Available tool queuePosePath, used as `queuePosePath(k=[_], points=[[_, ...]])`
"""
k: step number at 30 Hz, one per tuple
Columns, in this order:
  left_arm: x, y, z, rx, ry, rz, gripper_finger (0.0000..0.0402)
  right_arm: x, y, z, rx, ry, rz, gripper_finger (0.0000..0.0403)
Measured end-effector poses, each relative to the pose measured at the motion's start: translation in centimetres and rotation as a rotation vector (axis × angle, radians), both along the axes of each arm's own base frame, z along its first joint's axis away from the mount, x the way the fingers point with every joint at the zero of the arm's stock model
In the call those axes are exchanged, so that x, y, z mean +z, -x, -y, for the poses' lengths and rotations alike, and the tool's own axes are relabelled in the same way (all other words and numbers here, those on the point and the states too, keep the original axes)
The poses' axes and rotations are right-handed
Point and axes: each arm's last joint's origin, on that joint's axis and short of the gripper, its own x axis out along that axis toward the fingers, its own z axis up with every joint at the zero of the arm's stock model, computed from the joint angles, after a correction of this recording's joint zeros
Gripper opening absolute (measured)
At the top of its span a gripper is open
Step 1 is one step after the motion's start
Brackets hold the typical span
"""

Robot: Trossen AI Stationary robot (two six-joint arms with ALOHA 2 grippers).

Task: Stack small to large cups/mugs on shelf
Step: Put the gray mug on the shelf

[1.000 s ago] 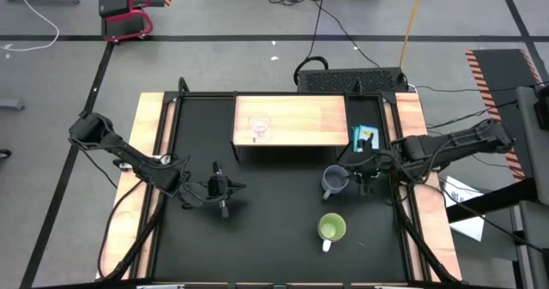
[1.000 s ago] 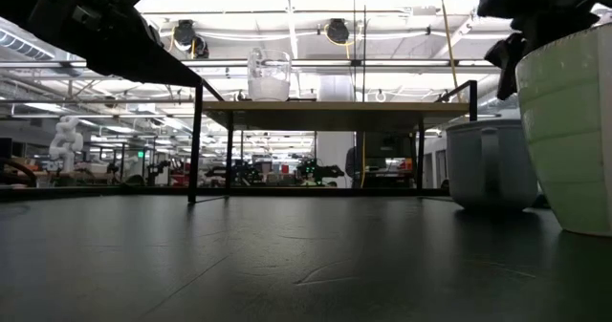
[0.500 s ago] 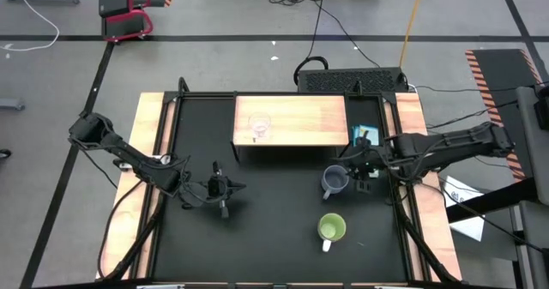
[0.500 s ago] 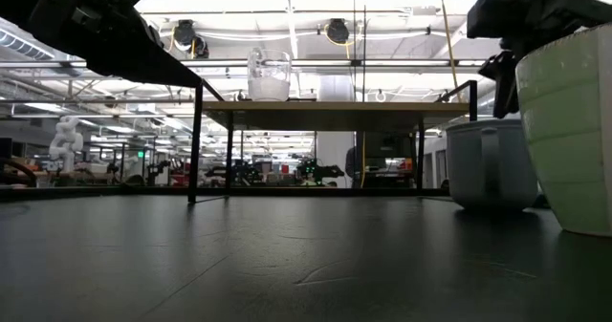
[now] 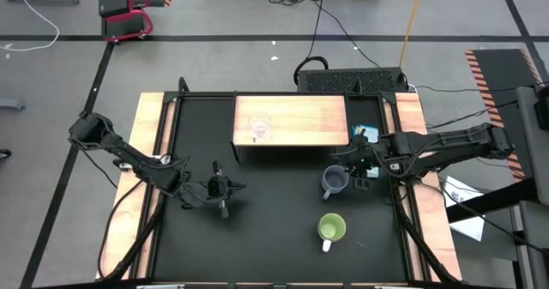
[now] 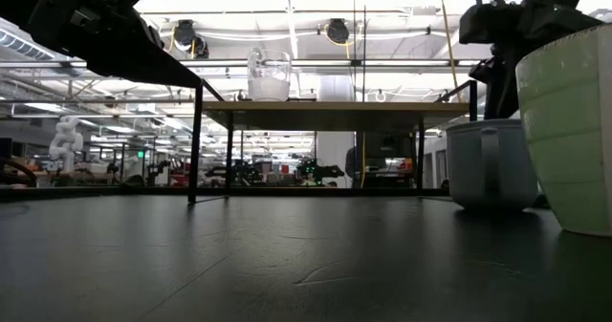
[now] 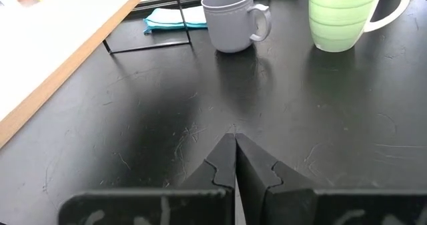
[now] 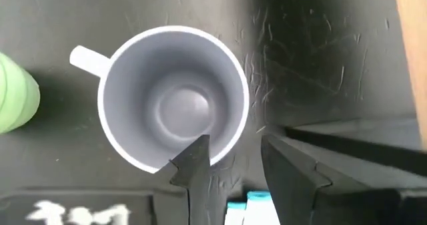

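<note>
The clear glass cup (image 5: 259, 127) stands on the light-wood shelf (image 5: 304, 116), toward its left end. On the black table in front of the shelf's right end stands the grey-blue mug (image 5: 334, 180), upright, handle toward the near edge. The lime-green mug (image 5: 331, 229) stands nearer still. My right gripper (image 8: 232, 141) hangs open over the grey-blue mug's (image 8: 172, 98) far-right rim, one finger above the hollow and one outside; it does not show touching the mug. My left gripper (image 7: 235, 139) is shut just above the table at the left.
A teal cloth (image 5: 364, 137) lies by the shelf's right end, close to my right gripper. Light-wood strips (image 5: 146, 160) run along both sides of the black table. Bare black surface lies between the two arms, in front of the shelf.
My right gripper has moved toward the table's left and a little down, coming over the grey-blue mug; it has stayed open. The mugs and the glass cup have not moved.
</note>
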Motion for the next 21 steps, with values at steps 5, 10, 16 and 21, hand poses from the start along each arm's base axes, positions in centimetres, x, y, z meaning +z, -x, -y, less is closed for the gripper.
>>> queuePosePath(k=[5,10,16,21], points=[[0.0,0.0,0.0,-0.003,-0.006,-0.001,0.0008,0.0,-0.7,-0.1,0.059,0.001,0.043,0.0128],[0.0,0.0,0.0,-0.006,-0.014,-0.002,0.0008,-0.6,-1.7,0.1,0.092,0.028,0.029,0.0128],[0.0,0.0,0.0,-0.007,-0.016,-0.002,0.0008,-0.6,-2.0,0.8,0.092,0.026,-0.001,0.0128],[0.0,0.0,0.0,-0.009,-0.021,-0.004,0.0008,-0.3,-2.1,1.3,0.099,0.015,0.007,0.0128]])
